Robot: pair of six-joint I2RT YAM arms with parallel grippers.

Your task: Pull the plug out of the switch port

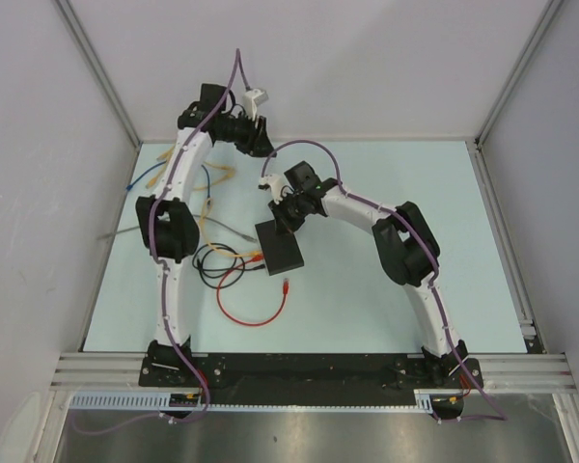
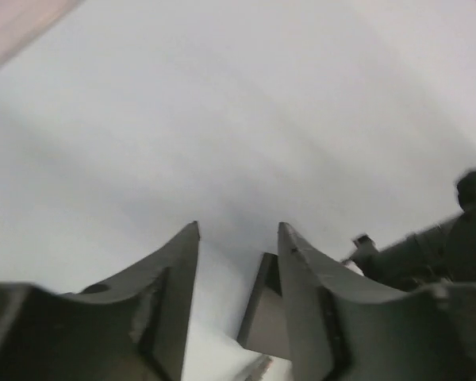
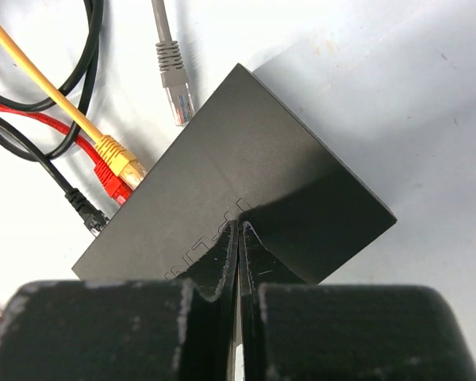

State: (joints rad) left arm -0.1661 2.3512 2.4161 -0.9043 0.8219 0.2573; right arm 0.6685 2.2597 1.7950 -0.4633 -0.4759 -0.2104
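Crowding the switch port [image 3: 120, 208]: yellow plug [image 3: 120, 157], red plug [image 3: 111, 182], black plug [image 3: 88, 213].

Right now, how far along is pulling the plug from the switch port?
Done, apparently: the grey cable's clear plug lies free beside the flat matte-black switch box. In hand: the shut right gripper presses on the box; the left gripper hangs raised, open, empty. Left: possibly the yellow plug, red plug and black plug at its edge.
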